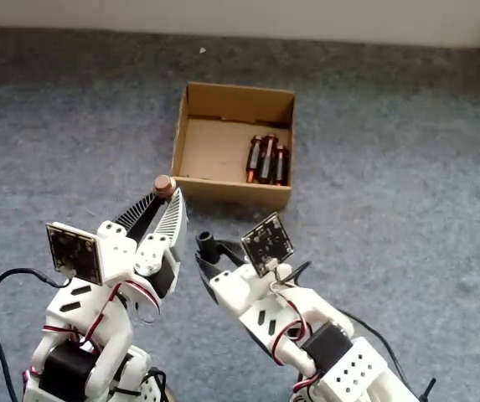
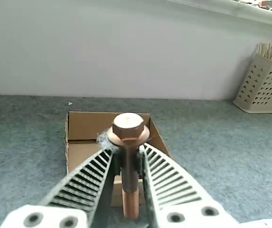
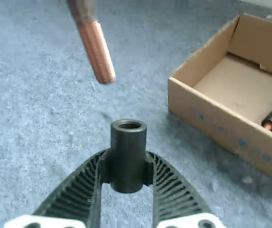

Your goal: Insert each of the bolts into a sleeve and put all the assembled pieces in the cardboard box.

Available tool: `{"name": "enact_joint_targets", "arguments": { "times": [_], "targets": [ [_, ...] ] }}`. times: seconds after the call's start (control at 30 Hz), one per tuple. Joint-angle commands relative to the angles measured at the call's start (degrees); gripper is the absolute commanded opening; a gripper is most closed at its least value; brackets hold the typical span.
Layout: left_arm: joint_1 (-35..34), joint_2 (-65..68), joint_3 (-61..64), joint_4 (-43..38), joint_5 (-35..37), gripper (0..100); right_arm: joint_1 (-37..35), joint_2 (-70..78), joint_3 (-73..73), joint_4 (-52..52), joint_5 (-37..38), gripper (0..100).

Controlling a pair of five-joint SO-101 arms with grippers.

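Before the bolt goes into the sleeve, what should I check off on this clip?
1. Left jaws hold the bolt: ok, clamped on its shank.
2. Right jaws hold the sleeve: ok, open end sticking out past the tips.
3. Bolt tip lined up with the bore: not ok, it is apart, off-axis and tilted.
4. Bore clear inside: cannot tell.
5. Room in the cardboard box: ok, assembled pieces lie along one side.
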Motion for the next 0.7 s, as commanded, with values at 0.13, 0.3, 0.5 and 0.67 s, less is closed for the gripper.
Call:
{"name": "enact_joint_targets", "arguments": {
  "times": [0.13,0.3,0.5,0.67],
  "targets": [
    [2.51,-0.66,-1.54,-1.23,-0.26,1,-2.68,-0.92,5.93,-13.32,6.24,0.5],
    [3.56,-0.66,-1.45,-1.14,-0.26,1,-2.24,-1.01,9.27,-19.03,7.30,0.5],
    [3.56,-0.66,-1.36,-1.05,-0.26,1,-2.24,-1.01,9.27,-19.21,7.21,0.5],
    [3.56,-0.75,-1.71,2.81,-0.26,1,-2.15,-1.01,9.36,-19.30,7.21,0.5]
  ]
}}
